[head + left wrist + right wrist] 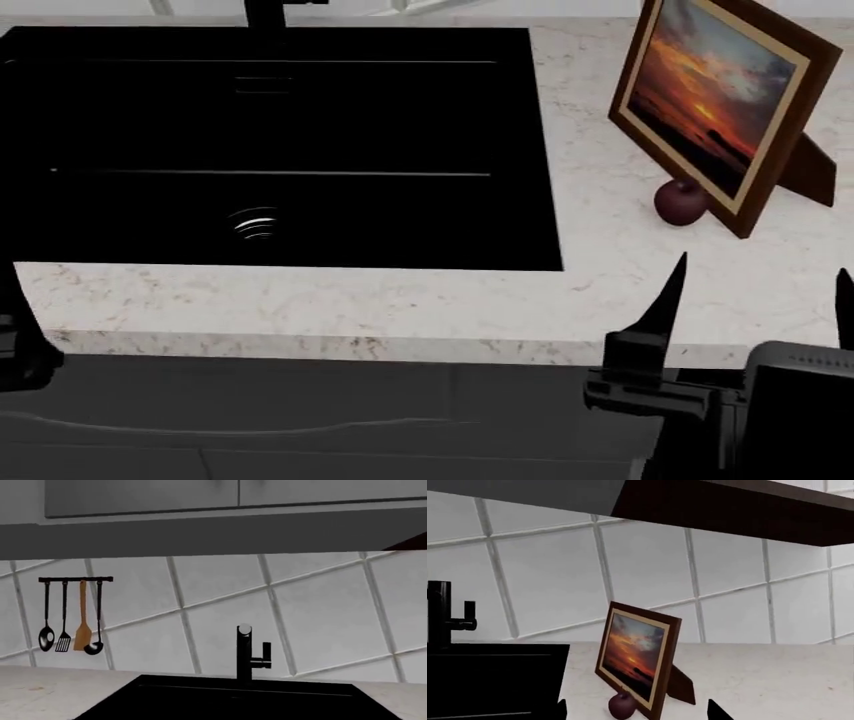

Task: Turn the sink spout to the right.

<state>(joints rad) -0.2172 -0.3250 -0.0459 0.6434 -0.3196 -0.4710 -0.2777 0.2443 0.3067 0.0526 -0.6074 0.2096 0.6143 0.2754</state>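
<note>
1. The sink [400,240] is filling the upper left of the head view, a glossy black basin sunk into the white marbled worktop [400,305], with its ringed metal drain [254,224] glinting low in the basin.
2. The sink spout [244,629] is sitting at the basin's 12 o'clock edge atop its black column [244,655]; in the left wrist view it is pointing straight at the camera, so only its round pale end is showing.
3. A small upright lever handle [266,651] is standing on a side stub at the column's 3 o'clock.
4. The right tool [754,290] is hovering over the worktop near the front edge, at the sink's 4 o'clock, its two dark fingers spread wide apart and gripping nothing.
5. The left tool is only showing as a dark sliver at the head view's 9 o'clock edge; whether it is spread or closed I cannot tell.
6. A framed sunset picture [721,100] is leaning on its stand at the sink's 3 o'clock, and a dark red apple [681,202] is resting just beside its lower corner.
7. A rack of four utensils [72,615] is hanging on the tiled wall [320,610], at the faucet's 9 o'clock.
</note>
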